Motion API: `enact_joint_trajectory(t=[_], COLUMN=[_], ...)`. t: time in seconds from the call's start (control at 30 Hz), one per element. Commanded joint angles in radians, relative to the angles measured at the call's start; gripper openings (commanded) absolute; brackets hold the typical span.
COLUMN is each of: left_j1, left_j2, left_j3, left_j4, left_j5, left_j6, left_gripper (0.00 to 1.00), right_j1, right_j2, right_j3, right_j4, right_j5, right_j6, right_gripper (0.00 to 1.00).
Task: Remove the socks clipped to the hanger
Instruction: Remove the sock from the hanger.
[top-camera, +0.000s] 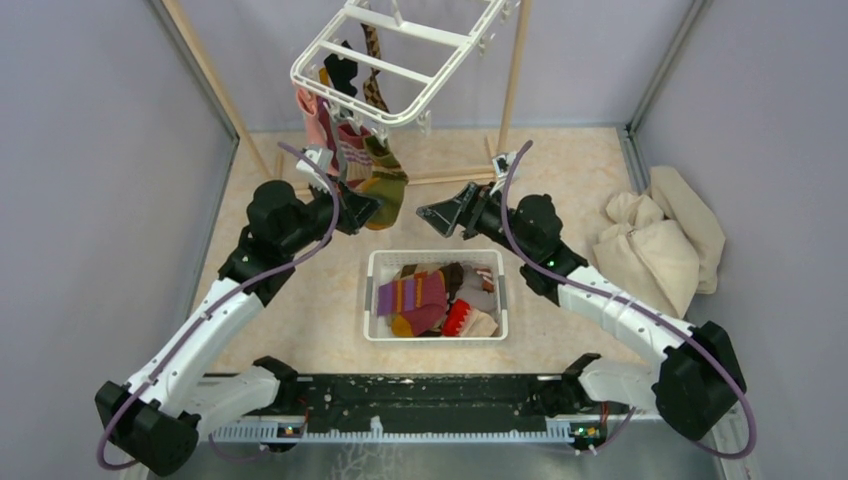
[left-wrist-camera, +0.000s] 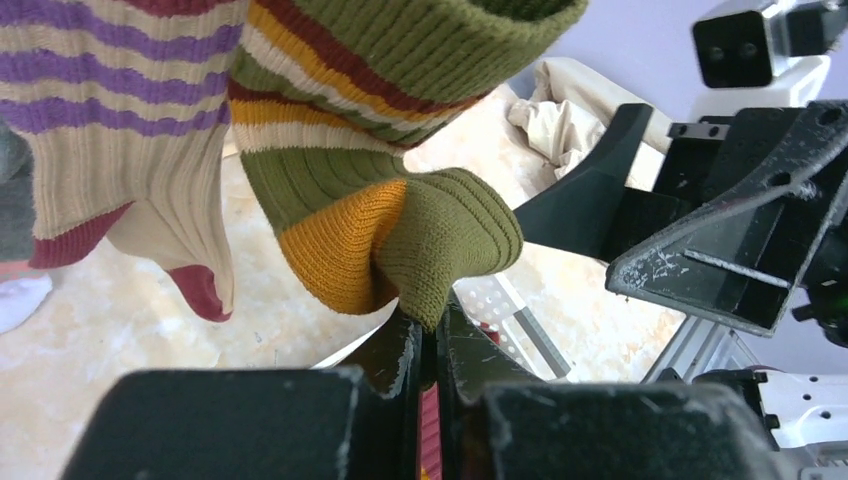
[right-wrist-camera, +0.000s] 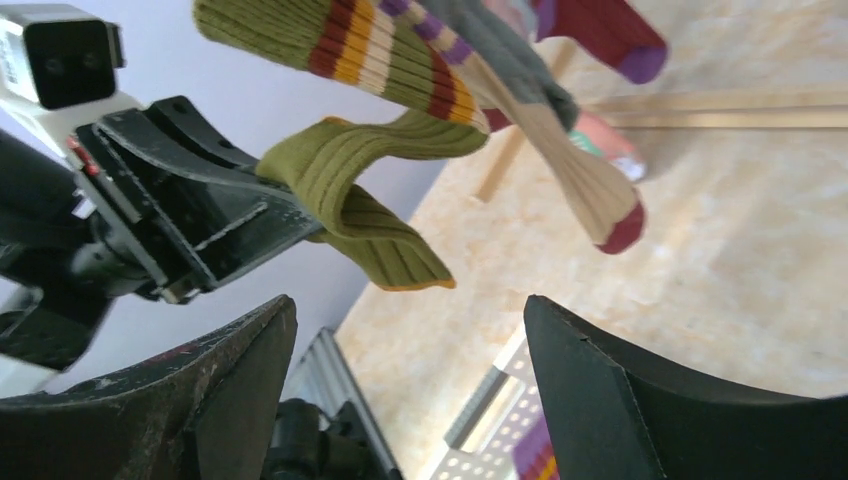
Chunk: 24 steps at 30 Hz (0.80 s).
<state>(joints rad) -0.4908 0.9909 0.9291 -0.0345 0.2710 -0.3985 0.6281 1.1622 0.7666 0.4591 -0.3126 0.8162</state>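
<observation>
The white hanger (top-camera: 400, 55) hangs at the back with several socks clipped below its near-left rim. The lowest is an olive-striped sock (top-camera: 386, 178) with an orange heel (left-wrist-camera: 340, 250). My left gripper (top-camera: 364, 211) is shut on this sock's olive toe (left-wrist-camera: 445, 235), which runs down into the narrow gap of my left gripper (left-wrist-camera: 432, 335). A cream sock with purple stripes (left-wrist-camera: 120, 120) hangs beside it. My right gripper (top-camera: 438, 218) is just right of the sock, open with nothing between its fingers. From the right wrist, the right gripper (right-wrist-camera: 408, 305) faces the olive-striped sock (right-wrist-camera: 370, 200).
A white slotted basket (top-camera: 436, 337) holding several loose socks stands on the table between the arms. A beige cloth heap (top-camera: 655, 245) lies at the right wall. Wooden poles (top-camera: 515, 70) of a rack stand behind the hanger. Grey walls close in left and right.
</observation>
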Motion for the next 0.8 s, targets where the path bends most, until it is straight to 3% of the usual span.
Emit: enact_joint_trajectory(t=[0.0,0.27,0.33,0.4,0.5,0.6,0.7,0.77], left_j1=[0.034,0.192,0.207,0.211,0.213,0.214,0.215,0.217], left_j2=[0.015,0.041,0.040,0.035,0.028,0.020,0.014,0.012], left_j3=[0.036,0.012,0.008,0.003,-0.005,-0.016,-0.029,-0.034], left_j4=[-0.016,0.006,0.007,0.008,0.011,0.013,0.016,0.017], left_j5=[-0.008,0.169,0.190,0.201,0.211,0.214,0.216,0.217], left_j6=[0.008,-0.044,-0.048,-0.050,-0.051,-0.049,-0.046,-0.044], left_gripper=[0.08,0.08,0.08,0.08,0.09,0.09,0.09,0.09], right_j1=[0.050,0.260,0.342,0.456,0.571,0.590,0.590,0.589], right_j2=[-0.084,-0.114,-0.108,-0.096,-0.061,-0.028,-0.015,-0.002], right_j3=[0.037,0.132,0.146,0.141,0.109,0.061,0.010,0.037], right_j4=[-0.137,-0.260,-0.240,-0.169,0.029,0.247,0.439,0.419], right_j5=[0.163,0.521,0.655,0.804,1.000,1.004,1.074,1.082], right_j6=[-0.173,-0.429,-0.511,-0.630,-0.828,-0.966,-0.961,-0.965], right_gripper=[0.84,0.84,0.90,0.97,0.98,0.98,0.99,0.98])
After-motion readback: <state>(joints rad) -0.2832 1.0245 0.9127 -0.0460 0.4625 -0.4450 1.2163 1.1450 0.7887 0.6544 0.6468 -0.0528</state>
